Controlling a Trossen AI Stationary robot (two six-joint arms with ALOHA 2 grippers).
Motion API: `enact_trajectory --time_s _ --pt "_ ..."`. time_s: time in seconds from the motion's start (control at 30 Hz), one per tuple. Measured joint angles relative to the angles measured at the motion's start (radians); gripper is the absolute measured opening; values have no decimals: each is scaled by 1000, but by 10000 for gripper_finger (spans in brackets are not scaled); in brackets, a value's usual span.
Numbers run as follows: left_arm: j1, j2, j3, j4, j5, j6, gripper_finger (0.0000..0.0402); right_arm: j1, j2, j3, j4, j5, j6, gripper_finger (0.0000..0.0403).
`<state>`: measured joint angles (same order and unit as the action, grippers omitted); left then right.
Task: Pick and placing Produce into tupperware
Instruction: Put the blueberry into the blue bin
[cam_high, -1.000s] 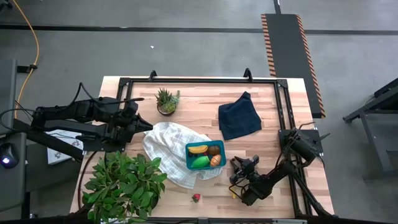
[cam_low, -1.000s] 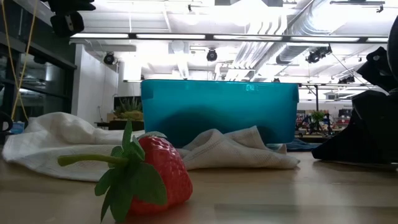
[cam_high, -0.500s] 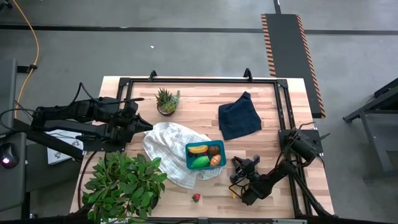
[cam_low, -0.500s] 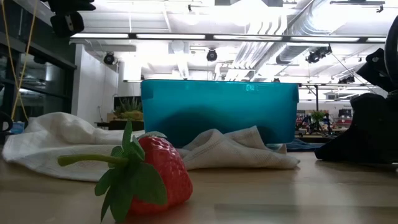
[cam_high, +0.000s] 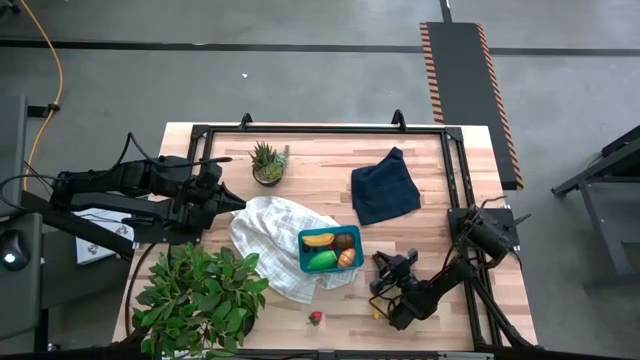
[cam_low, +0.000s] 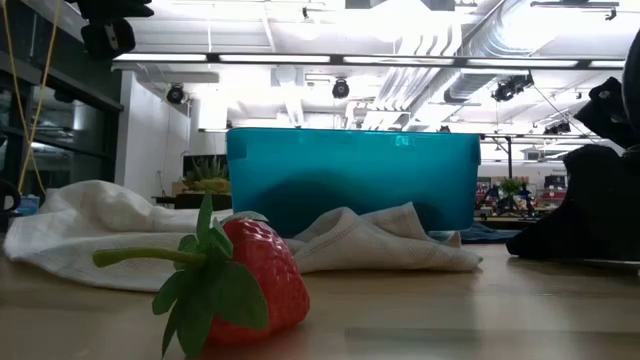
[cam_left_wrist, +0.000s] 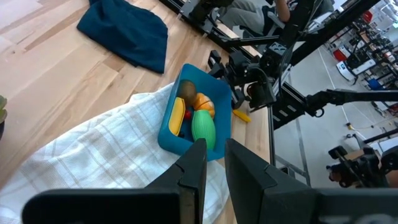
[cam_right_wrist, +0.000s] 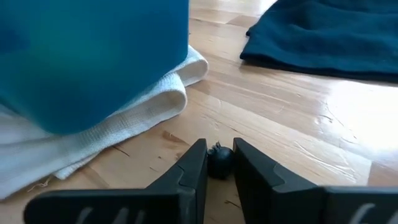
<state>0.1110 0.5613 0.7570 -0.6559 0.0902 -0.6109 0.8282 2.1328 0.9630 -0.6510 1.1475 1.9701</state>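
Tupperware (cam_high: 329, 249) holds several pieces of produce; strawberry (cam_high: 316, 318) and carrot (cam_high: 377, 313) remain. Right gripper (cam_right_wrist: 217, 165) seems clamped on a dark berry (cam_right_wrist: 219, 158); left gripper (cam_left_wrist: 211, 163) waits, nearly closed.

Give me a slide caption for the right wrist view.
Right claw closing around a dark berry beside the teal tupperware on white cloth.
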Motion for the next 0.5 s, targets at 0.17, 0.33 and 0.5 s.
enact_trajectory --time_s 0.17,0.33,0.5 --pt "0 0 0 0 0 0 46 18 -37 1 -123 3 105 55" --pt "0 0 0 0 0 0 46 26 -73 1 -232 12 175 55" --pt "0 0 0 0 0 0 46 30 -140 1 -296 30 176 54"
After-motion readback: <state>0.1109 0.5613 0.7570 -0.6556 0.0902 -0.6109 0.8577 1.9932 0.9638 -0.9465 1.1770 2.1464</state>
